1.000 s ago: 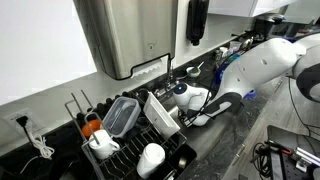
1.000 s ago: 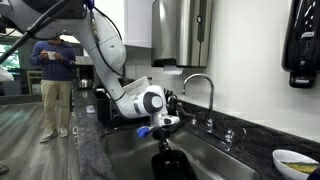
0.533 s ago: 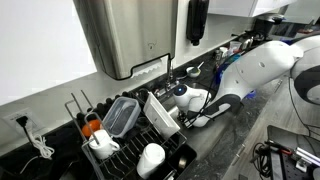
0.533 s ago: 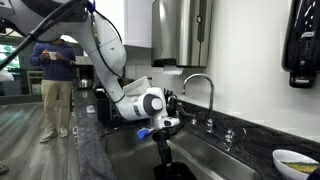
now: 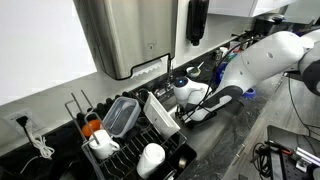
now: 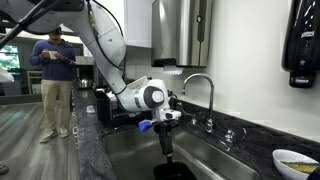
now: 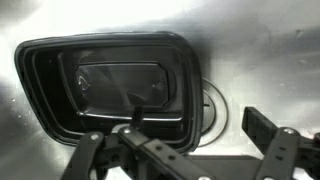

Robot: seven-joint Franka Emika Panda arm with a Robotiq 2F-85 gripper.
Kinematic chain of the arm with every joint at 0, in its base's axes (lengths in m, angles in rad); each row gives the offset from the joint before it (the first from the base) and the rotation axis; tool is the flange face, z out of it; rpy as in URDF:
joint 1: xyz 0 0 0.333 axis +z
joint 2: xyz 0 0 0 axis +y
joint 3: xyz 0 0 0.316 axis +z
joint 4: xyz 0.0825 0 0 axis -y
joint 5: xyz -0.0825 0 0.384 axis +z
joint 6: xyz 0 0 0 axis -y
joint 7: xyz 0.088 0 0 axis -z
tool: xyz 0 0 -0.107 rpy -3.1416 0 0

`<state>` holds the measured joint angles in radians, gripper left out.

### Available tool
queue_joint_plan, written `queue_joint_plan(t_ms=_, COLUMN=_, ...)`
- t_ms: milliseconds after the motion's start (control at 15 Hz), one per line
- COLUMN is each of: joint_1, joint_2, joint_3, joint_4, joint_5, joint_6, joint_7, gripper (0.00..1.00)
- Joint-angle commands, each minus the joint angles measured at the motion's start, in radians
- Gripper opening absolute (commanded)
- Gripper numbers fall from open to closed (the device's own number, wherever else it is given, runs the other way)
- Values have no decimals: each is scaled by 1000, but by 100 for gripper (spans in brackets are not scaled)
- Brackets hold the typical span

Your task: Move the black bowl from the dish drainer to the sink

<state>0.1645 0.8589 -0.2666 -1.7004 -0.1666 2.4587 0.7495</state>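
Lift your gripper (image 7: 180, 150) straight up so neither finger clips the rim below. Its jaws stand wide apart with nothing held; whether one brushes the rim, you cannot tell. Beyond them the black bowl (image 7: 110, 85) sits upright on the floor of the sink (image 7: 265, 50), so the task looks nearly done.
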Motion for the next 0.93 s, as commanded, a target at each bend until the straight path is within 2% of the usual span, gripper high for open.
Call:
queue_joint_plan(t_ms=0, joint_1=-34, joint_2=-97, joint_3=29, joint_4=-83, joint_5=25, joint_6=-10, joint_7=-75, gripper=100)
queue_joint_plan(t_ms=600, joint_1=-32, joint_2=-286, joint_3=8, joint_4=-259, joint_5=-11, joint_6=-22, joint_7=-220, gripper=100)
queue_joint_plan(t_ms=867, joint_1=-26, joint_2=-390, joint_3=-1, joint_4=-340, joint_5=-40, joint_6=-63, joint_7=-227, gripper=100)
